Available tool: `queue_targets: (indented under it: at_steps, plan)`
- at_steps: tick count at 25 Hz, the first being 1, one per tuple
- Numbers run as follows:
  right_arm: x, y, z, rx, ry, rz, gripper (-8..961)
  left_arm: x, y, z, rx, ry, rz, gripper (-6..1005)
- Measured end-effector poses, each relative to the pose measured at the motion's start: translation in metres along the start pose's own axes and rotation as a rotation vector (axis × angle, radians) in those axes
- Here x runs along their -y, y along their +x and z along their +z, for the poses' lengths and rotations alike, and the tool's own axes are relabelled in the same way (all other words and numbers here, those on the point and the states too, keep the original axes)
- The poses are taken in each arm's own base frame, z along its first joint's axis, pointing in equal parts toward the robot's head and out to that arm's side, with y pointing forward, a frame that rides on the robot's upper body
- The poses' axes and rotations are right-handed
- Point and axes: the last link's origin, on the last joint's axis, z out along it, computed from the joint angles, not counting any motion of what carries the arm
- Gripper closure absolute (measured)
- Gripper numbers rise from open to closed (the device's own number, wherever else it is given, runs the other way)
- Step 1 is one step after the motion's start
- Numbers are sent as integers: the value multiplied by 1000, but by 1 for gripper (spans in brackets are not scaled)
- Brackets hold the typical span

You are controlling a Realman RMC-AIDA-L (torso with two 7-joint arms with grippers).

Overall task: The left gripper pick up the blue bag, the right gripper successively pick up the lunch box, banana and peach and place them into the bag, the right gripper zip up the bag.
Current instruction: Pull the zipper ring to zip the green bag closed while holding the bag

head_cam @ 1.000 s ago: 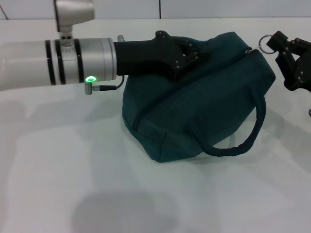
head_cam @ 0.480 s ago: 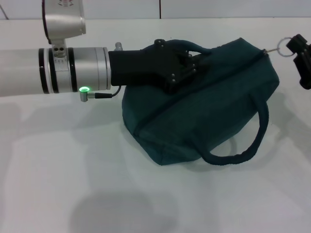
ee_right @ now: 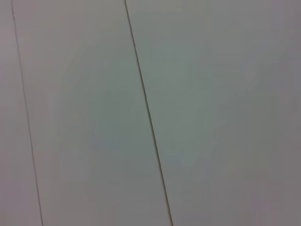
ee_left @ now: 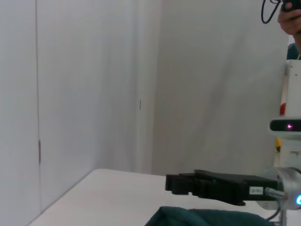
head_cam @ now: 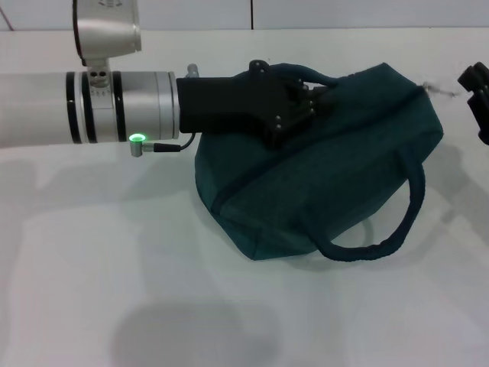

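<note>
Head view, bag: the blue bag is lying on the white table, long axis running slantwise from near-left to far-right, zipper line on top, one loop handle hanging toward the near side.
Head view, left arm: the left gripper is clenching the fabric at the bag's top, reaching in from the left.
Head view, right arm: the right gripper is sitting at the frame's right edge, just beyond the bag's zipper end and nearer to it than the left; open or closed, cannot tell.
Left wrist view: a black gripper is reaching over the table above a strip of teal fabric.
Right wrist view: only a pale wall panel is showing.
Change: the right gripper is retreating rightward; the zipper's ring pull is no longer plainly showing.
</note>
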Motion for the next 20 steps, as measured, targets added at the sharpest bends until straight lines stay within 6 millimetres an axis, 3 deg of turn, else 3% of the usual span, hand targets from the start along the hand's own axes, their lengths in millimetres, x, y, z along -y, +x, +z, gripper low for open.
queue_targets:
  at_steps: [6,11,17,20]
  plan:
    - [3,-1,-5,8,21,-11,858,2,3,3,-8,9,8,944]
    - [12,7,-7,-60,75,-77,651,4,3,4,-8,22,6,948]
    - [13,21,-6,-157,78,-151,497,7,5,7,-18,37,14,947]
    - [12,22,-4,-160,67,-154,501,7,6,7,-26,38,21,945]
